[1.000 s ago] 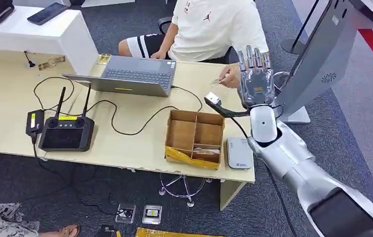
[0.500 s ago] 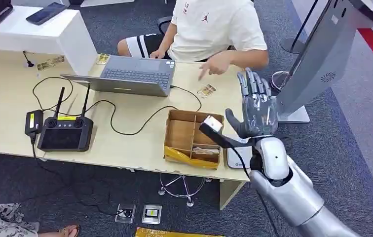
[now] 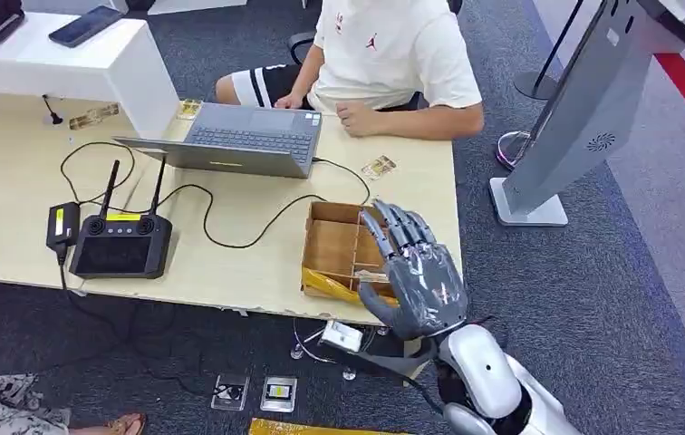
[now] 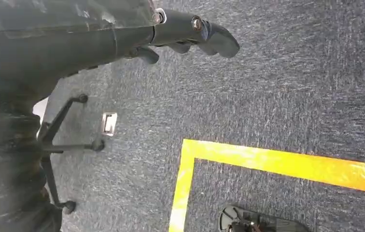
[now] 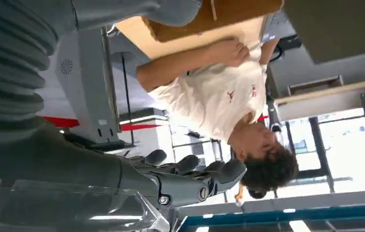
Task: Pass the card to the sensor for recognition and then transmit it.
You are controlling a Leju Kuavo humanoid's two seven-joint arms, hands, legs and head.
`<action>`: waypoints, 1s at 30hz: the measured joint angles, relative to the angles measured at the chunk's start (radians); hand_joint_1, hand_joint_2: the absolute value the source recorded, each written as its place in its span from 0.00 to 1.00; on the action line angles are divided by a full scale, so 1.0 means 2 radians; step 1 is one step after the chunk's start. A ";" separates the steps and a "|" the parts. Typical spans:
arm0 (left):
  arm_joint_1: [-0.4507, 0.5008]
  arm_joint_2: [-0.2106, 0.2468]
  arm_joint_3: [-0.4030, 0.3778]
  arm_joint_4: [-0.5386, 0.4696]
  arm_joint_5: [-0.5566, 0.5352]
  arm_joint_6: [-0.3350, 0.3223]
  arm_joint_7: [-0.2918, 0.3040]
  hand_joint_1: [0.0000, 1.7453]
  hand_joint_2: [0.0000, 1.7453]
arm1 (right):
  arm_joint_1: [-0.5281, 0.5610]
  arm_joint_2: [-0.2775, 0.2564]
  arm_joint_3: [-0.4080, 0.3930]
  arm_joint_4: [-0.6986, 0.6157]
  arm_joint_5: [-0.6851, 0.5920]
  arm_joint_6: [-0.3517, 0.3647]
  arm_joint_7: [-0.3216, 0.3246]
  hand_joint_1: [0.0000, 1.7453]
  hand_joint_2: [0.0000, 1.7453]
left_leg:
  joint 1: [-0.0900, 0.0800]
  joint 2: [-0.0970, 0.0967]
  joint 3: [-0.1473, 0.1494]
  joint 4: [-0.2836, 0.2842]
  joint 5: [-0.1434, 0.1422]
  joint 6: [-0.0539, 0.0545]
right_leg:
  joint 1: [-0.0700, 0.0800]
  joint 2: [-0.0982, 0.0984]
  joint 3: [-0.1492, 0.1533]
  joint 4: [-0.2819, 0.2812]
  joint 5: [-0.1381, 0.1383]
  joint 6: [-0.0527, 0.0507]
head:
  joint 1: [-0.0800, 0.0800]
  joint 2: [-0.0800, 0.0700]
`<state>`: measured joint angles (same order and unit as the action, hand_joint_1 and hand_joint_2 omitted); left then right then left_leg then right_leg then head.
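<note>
A small card (image 3: 378, 167) lies flat on the pale table (image 3: 257, 272), just right of the laptop and in front of the seated person (image 3: 393, 54). My right hand (image 3: 416, 272) hovers low over the near right corner of the cardboard box (image 3: 337, 240), fingers spread, holding nothing. It hides the table's front right corner. In the right wrist view its fingers (image 5: 195, 176) and thumb (image 5: 171, 9) stand apart and empty. My left hand (image 4: 190, 34) hangs over dark carpet with its fingers loosely extended and nothing in them.
A compartmented box holds a card (image 3: 377, 275) in its near right cell. A laptop (image 3: 239, 140), a black remote controller (image 3: 120, 243) and loose cables (image 3: 230, 227) lie on the table. A grey kiosk stand (image 3: 583, 109) rises on the right. The person's hand (image 3: 354, 118) rests at the table's far edge.
My right hand moved from near the person back to the box's near corner. The person took the card, laid it on the table and pulled the hand back.
</note>
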<state>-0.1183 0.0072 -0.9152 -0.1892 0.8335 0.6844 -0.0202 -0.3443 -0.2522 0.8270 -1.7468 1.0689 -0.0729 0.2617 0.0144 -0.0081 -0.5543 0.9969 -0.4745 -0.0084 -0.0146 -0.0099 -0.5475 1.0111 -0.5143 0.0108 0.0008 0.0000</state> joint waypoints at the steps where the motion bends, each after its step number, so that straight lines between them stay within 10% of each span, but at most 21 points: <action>1: 0.000 0.000 0.000 0.000 -0.002 0.000 0.000 0.00 1.00 | 0.001 0.000 0.003 0.002 -0.001 0.001 0.000 0.00 1.00 | 0.000 0.000 0.000 0.000 0.000 0.000 | 0.000 0.000 0.000 0.000 0.000 0.000 | 0.000 0.000; 9: 0.000 0.000 0.000 0.000 -0.011 0.000 0.000 0.00 1.00 | 0.002 0.005 0.020 0.026 0.007 0.005 0.006 0.00 1.00 | 0.000 0.000 0.000 0.000 0.000 0.000 | 0.000 0.000 0.000 0.000 0.000 0.000 | 0.000 0.000; 30: -0.013 -0.003 0.000 0.000 -0.044 0.000 0.024 0.00 1.00 | -0.051 0.084 0.015 0.356 -0.021 -0.094 0.035 0.00 1.00 | 0.000 0.000 0.000 0.000 0.000 0.000 | 0.000 0.000 0.000 0.000 0.000 0.000 | 0.000 0.000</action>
<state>-0.1445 0.0008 -0.9144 -0.1900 0.7454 0.6844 0.0286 -0.4472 -0.0832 0.8564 -1.0338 1.0265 -0.2610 0.3323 0.0144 -0.0083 -0.5552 0.9970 -0.4738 -0.0077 -0.0145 -0.0100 -0.5480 1.0113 -0.5141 0.0107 0.0011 0.0000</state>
